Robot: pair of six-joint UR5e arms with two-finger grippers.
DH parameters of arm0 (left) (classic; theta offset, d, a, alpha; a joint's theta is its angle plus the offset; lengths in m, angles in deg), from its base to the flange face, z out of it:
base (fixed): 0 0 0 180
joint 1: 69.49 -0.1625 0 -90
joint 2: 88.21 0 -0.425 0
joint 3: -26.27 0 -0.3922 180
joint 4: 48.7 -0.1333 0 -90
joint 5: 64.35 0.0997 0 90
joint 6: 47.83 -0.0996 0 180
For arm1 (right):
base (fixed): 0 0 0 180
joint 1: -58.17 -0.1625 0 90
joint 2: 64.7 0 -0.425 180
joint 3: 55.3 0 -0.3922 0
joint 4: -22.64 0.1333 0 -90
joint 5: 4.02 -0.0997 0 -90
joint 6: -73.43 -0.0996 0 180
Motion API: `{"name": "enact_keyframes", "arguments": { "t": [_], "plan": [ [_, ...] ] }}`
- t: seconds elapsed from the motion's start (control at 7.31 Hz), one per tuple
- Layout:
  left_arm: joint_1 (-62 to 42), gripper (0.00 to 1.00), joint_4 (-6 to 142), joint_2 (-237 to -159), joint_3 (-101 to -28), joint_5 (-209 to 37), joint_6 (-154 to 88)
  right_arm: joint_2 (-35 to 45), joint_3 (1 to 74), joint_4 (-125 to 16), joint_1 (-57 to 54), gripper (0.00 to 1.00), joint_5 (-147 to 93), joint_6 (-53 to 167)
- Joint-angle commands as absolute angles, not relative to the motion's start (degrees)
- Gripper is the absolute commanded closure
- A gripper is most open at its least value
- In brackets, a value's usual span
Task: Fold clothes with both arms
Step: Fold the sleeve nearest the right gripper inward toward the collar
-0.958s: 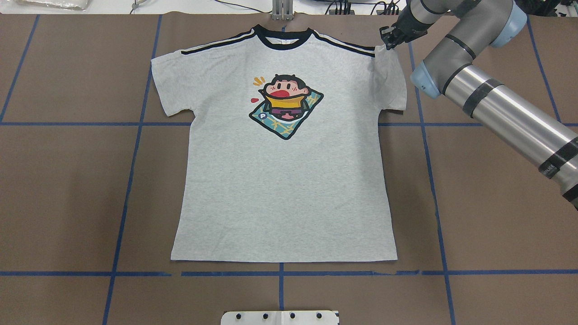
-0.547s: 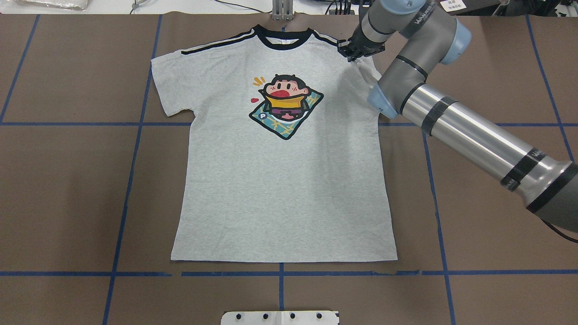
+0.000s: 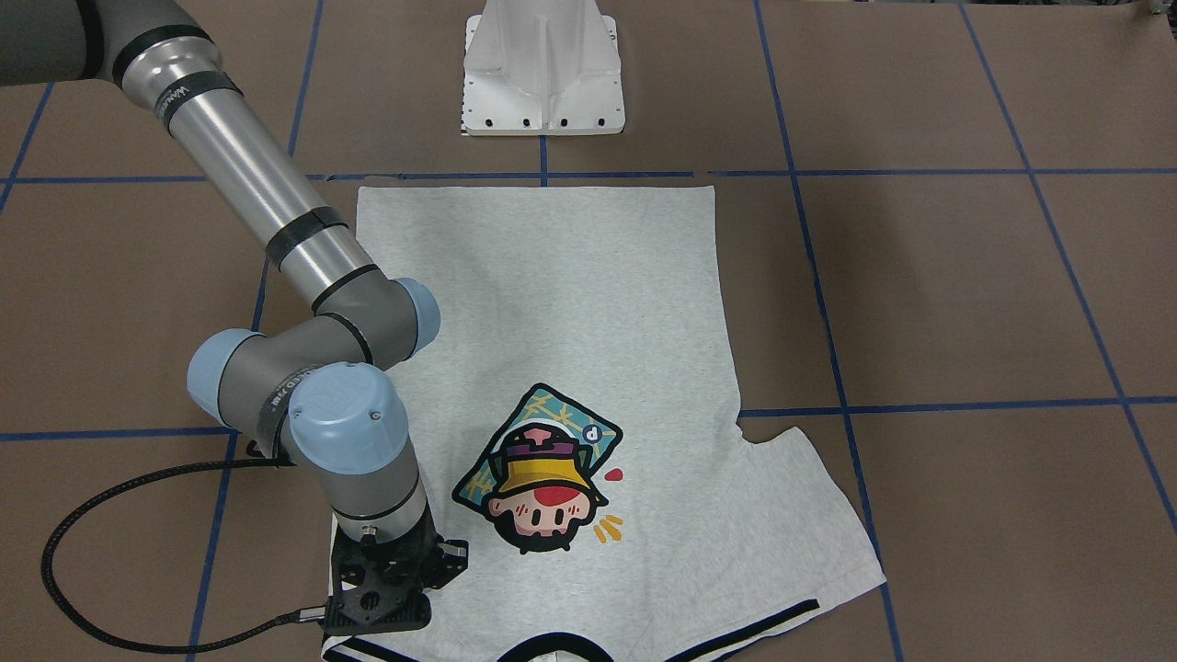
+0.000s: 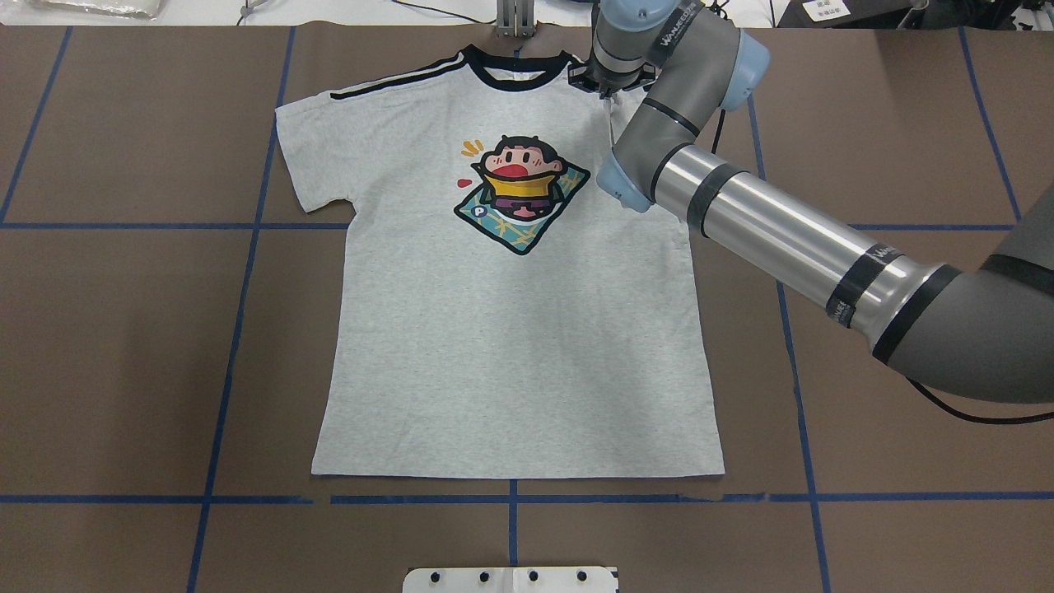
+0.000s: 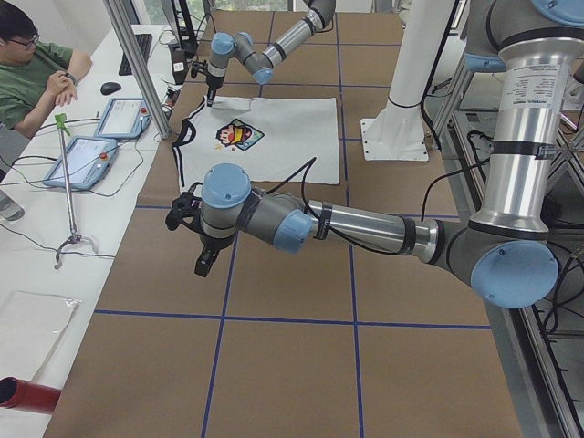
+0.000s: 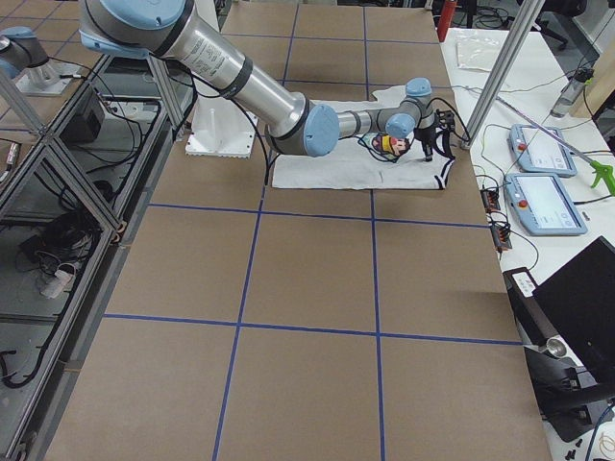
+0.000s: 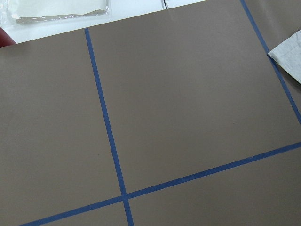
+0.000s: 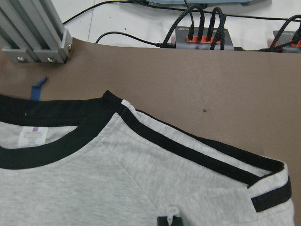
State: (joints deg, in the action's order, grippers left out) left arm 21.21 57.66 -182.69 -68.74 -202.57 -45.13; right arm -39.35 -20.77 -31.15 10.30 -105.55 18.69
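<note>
Light heather-grey cartoon-print T-shirt [image 4: 519,354] flat on brown desk [image 4: 123,329], print up. Right black pincer [image 4: 607,91] clamped on sleeve [image 8: 270,197] near collar [image 4: 515,81]: carry low, lay crease straight. Left pincer [image 5: 195,239] off cloth, grip: cannot tell.

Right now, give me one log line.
phase: sleeve fold | right gripper: shut on T-shirt sleeve, near collar | left gripper: off the shirt, state unclear

Brown table cover [image 4: 123,346] w/ blue tape grid [image 4: 239,329] all round white pedestal [image 3: 542,74]. Across table from pedestal: white bench [image 5: 36,274], two tablets [image 5: 120,116], alu post [image 5: 137,64], seated operator in green [image 5: 36,68]. Even indoor light.
</note>
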Motion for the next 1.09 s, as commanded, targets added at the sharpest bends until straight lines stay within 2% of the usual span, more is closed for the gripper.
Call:
{"name": "enact_keyframes", "arguments": {
  "t": [0.0,0.14,0.27,0.68,0.82,0.96],
  "plan": [
    [21.2,0.00,57.6,-182.7,-68.7,-202.5,-45.2,-40.1,-22.2,-31.2,11.5,1.00,-102.6,18.7],
    [21.2,0.00,57.6,-182.6,-68.7,-202.6,-45.1,-40.1,-22.2,-31.1,11.6,0.77,-102.7,18.7],
    [21.2,0.00,57.6,-182.6,-68.7,-202.5,-45.1,-40.1,-21.8,-31.2,11.7,0.01,-102.7,18.8],
    [21.2,0.00,57.6,-182.9,-68.7,-202.5,-44.8,-40.1,-20.3,-31.2,11.3,0.00,-103.3,18.9],
    [21.0,0.00,58.1,-184.8,-68.6,-202.1,-38.7,-39.7,-17.7,-32.2,10.5,0.00,-106.0,19.0],
    [20.3,0.00,58.3,-186.3,-69.3,-202.1,-32.7,-38.9,-11.5,-39.9,9.1,0.00,-110.2,20.2]
  ]
}}
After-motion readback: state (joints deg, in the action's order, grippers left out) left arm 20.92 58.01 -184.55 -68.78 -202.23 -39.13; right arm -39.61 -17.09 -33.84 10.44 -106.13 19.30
